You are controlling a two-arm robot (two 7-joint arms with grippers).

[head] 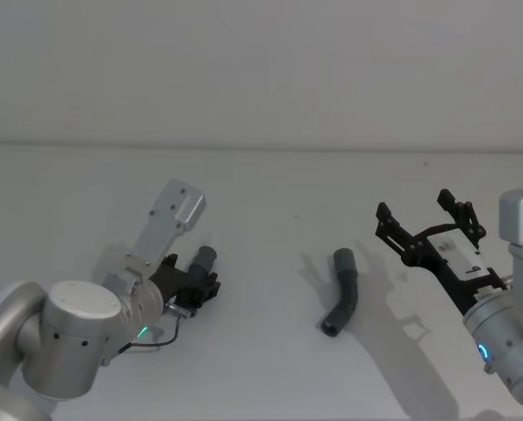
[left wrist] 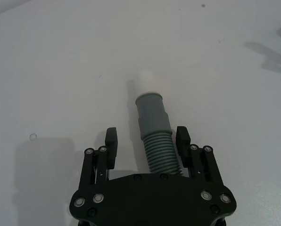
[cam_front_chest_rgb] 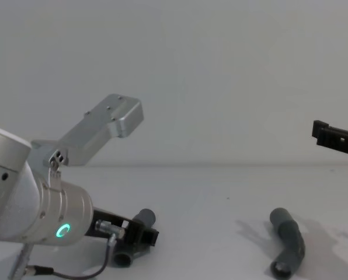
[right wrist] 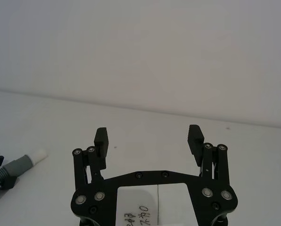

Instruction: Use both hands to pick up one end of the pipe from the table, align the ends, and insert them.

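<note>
While your left tool (head: 197, 282) sits low on the surface (head: 270, 202) at the robot's left, its jaws are open and straddle the ribbed middle of one pipe piece (left wrist: 153, 123). One pad (left wrist: 182, 139) is just beside the ribs and the other pad (left wrist: 111, 141) stands apart with a gap showing, so you have no grip on it. That piece lies on the surface with its smooth cuff pointing away from the tool, and its narrower white tip (left wrist: 147, 81) is at the far end. Chest view has the same piece low between the fingers, down at the surface. Your right tool (head: 421, 213) is at the robot's right, hanging above the surface, jaws spread wide, gripping nothing. It carries a handwritten white label (right wrist: 140, 216) on its body. The second pipe piece (head: 344, 296) lies bent on the surface between the two arms, nearer the right tool and well apart from the first piece. Neither tool touches it, and its open end (head: 331, 326) faces the robot
</note>
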